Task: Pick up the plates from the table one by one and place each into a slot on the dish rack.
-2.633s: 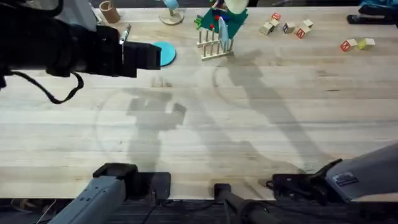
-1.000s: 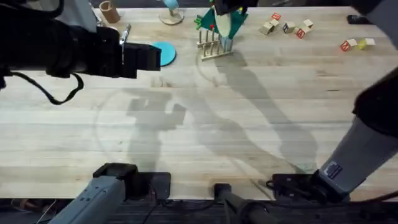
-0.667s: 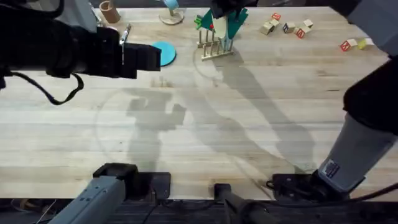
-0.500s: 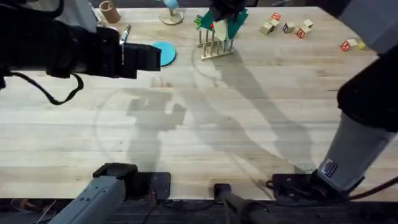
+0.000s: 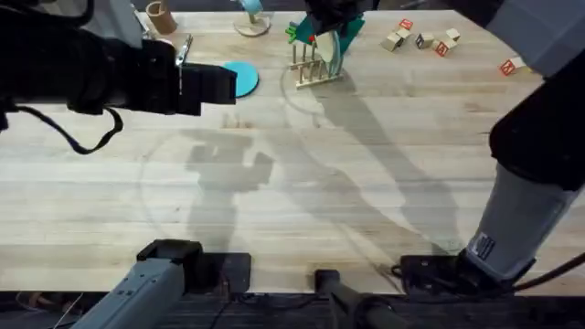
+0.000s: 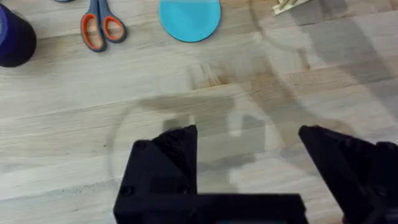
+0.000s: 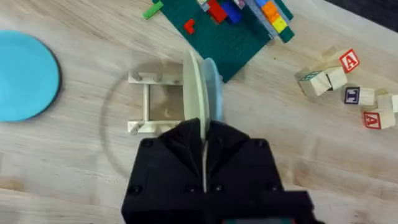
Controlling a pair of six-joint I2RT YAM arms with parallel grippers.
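Observation:
My right gripper (image 7: 204,134) is shut on the rim of a cream plate (image 7: 194,87), held on edge over the dish rack (image 7: 152,102). A pale blue plate (image 7: 212,81) stands upright right beside it in the rack. Whether the cream plate rests between the pegs I cannot tell. From overhead the right gripper (image 5: 324,20) is above the rack (image 5: 313,71) at the table's far side. A bright blue plate (image 5: 243,78) lies flat on the table (image 5: 366,183), left of the rack. My left gripper (image 6: 249,162) hovers open and empty a little short of that blue plate (image 6: 189,17).
A green baseplate with colourful bricks (image 7: 233,28) lies just behind the rack. Letter blocks (image 5: 420,38) are scattered at the far right. Scissors (image 6: 102,28) and a dark purple object (image 6: 12,40) lie left of the blue plate. A cup (image 5: 162,15) stands far left.
The right arm has come down towards the rack, bringing the cream plate down over it. The left arm has stayed still.

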